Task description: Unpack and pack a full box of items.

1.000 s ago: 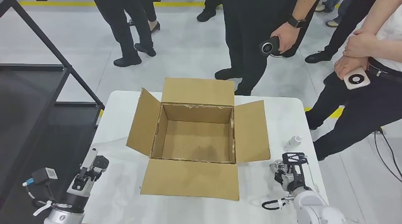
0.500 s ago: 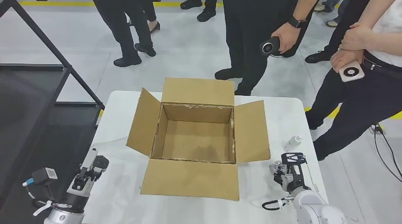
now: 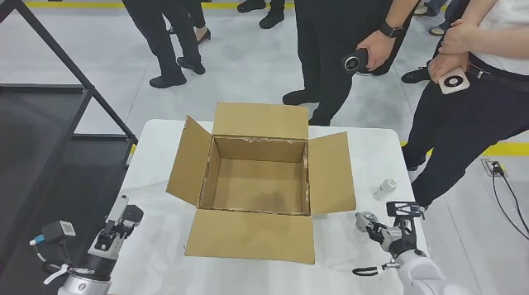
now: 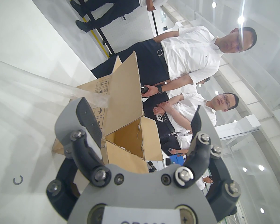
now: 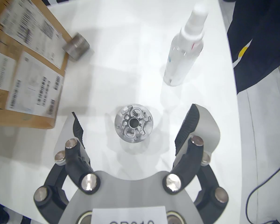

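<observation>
Spray bottle, cylinder, round metal part — near right end effector

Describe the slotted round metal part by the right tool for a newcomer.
Start at the open cardboard box, then the tabletop beside its right flap. Between the spread fingers of the right tool sits the round metal part: cut-out face with centre hole, unlike the plain grey cylinder or clear spray bottle.

1. We see a brown corrugated cardboard box, matt and rough-edged, bearing white paper labels.
2. The white counter looks smooth and faintly glossy.
3. The clear plastic spray bottle is glossy; the round silver metal part shines; the small grey metal cylinder is dull.
</observation>
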Available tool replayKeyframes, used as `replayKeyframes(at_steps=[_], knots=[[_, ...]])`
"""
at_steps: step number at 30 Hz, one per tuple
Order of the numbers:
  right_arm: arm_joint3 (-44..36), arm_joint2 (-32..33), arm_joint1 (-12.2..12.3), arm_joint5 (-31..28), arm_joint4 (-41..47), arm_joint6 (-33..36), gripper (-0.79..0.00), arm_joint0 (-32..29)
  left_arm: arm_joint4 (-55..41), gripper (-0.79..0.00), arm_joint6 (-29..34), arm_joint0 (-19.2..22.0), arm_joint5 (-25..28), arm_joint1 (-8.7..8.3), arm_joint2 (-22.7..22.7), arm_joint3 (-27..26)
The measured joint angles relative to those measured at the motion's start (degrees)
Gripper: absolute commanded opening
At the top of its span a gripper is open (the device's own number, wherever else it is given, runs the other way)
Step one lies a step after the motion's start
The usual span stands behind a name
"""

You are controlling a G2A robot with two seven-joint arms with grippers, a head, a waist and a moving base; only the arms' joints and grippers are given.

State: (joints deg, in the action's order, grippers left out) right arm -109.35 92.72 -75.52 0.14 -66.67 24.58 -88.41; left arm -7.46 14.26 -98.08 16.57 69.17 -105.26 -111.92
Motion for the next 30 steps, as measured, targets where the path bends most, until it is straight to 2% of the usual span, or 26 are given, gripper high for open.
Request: replayKeyframes(at_steps=[5, 19, 22, 26, 30], knots=[[-12.27, 3.63, -0.10, 1.74, 5.52, -1.86, 0.000, -6.29, 0.00, 0.000, 0.00, 0.00, 0.00, 0.00, 0.00, 0.00], [-9.38, 2.54, -0.05, 0.13, 7.11, -0.84, 0.000, -4.70, 0.00, 0.000, 0.00, 0.00, 0.00, 0.00, 0.00, 0.00], [-7.06, 3.58, 0.02, -1.45, 13.52, 1.56, 0.000, -1.49, 0.00, 0.000, 0.00, 0.00, 0.00, 0.00, 0.00, 0.00], [-4.28, 7.25, 0.47, -6.85, 25.20, 6.05, 0.000, 2.32, 0.00, 0.000, 0.00, 0.00, 0.00, 0.00, 0.00, 0.00], [-0.72, 11.38, 1.15, -12.98, 41.59, 13.27, 0.000, 5.96, 0.00, 0.000, 0.00, 0.00, 0.00, 0.00, 0.00, 0.00]])
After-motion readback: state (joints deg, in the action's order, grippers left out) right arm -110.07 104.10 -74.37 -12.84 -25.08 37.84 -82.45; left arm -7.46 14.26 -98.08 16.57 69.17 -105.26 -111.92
